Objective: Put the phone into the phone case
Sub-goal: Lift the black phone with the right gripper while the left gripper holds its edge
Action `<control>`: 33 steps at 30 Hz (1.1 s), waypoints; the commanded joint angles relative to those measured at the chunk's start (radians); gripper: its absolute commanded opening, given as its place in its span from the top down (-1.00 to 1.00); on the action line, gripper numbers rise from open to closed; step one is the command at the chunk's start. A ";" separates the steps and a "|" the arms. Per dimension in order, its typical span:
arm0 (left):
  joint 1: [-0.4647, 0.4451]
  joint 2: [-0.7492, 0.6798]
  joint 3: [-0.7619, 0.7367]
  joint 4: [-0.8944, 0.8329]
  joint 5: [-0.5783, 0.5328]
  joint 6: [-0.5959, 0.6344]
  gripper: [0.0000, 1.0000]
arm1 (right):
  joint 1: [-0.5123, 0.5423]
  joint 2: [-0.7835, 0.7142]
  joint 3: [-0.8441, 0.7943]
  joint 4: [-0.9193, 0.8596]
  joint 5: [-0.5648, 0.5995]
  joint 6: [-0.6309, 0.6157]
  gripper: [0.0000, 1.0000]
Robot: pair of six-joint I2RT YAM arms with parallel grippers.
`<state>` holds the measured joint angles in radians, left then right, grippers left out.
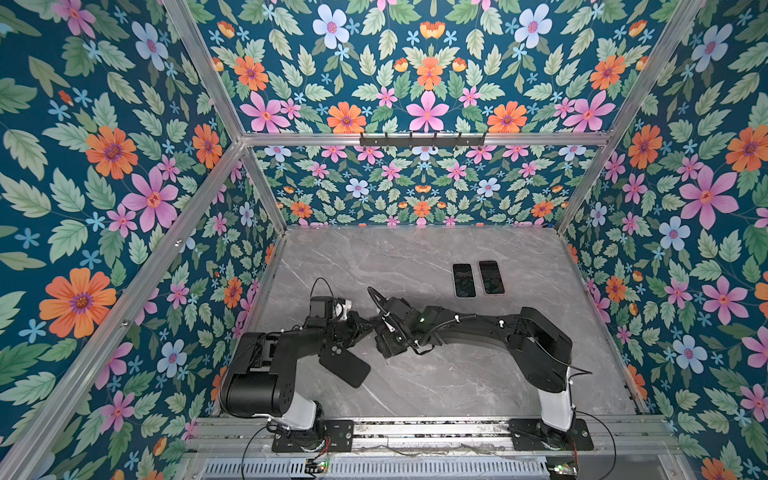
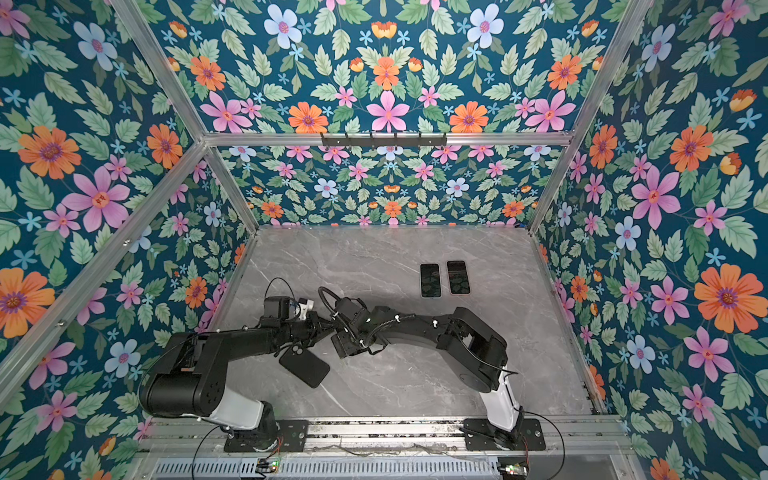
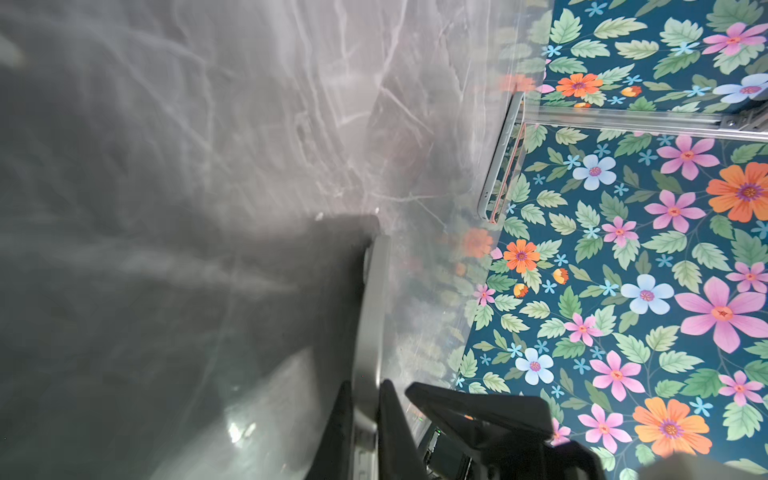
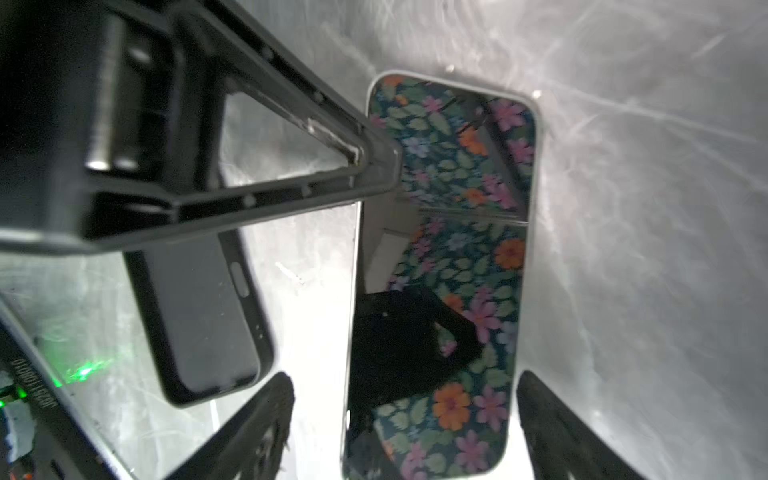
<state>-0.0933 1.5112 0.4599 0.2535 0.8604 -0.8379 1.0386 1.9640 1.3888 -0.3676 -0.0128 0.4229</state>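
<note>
Clamping the phone (image 4: 457, 257) by its faces, the left gripper (image 3: 368, 384) has it; the right gripper (image 4: 405, 376) stands wide either side. Insertion seems not yet begun: the phone case (image 1: 345, 362) lies empty at seven o'clock of both

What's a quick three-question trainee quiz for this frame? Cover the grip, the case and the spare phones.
1. True or false: the left gripper is clamped on the edge of the phone.
2. The black case is: A) fitted on the phone, B) lying flat on the table, apart from the phone, C) leaning against the back wall.
3. How many other phones lie side by side farther back?
Key: 1 true; 2 B; 3 two.
</note>
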 commanded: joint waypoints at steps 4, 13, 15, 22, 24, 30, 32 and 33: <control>0.002 -0.006 0.008 0.006 -0.035 -0.022 1.00 | -0.001 -0.073 -0.011 -0.030 0.056 0.001 -0.70; 0.000 -0.047 0.005 0.100 -0.050 -0.142 1.00 | -0.040 -0.182 -0.083 0.029 0.046 0.160 -0.54; 0.000 -0.058 -0.007 0.161 -0.057 -0.199 1.00 | -0.061 -0.196 -0.081 0.024 0.021 0.239 -0.44; -0.015 -0.094 -0.058 0.387 -0.110 -0.367 1.00 | -0.137 -0.264 -0.163 0.157 -0.083 0.520 -0.29; -0.017 -0.087 -0.069 0.450 -0.118 -0.408 1.00 | -0.157 -0.281 -0.201 0.224 -0.110 0.590 -0.25; -0.038 -0.030 -0.114 0.744 -0.169 -0.552 1.00 | -0.218 -0.294 -0.337 0.476 -0.209 0.812 -0.16; -0.048 0.001 -0.120 0.839 -0.181 -0.593 1.00 | -0.229 -0.349 -0.393 0.586 -0.208 0.868 -0.16; -0.055 0.019 -0.125 0.889 -0.189 -0.616 1.00 | -0.238 -0.353 -0.420 0.647 -0.213 0.892 -0.17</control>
<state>-0.1394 1.5074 0.3401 0.8955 0.6930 -1.3582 0.8139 1.6333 1.0100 0.0341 -0.1883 1.1637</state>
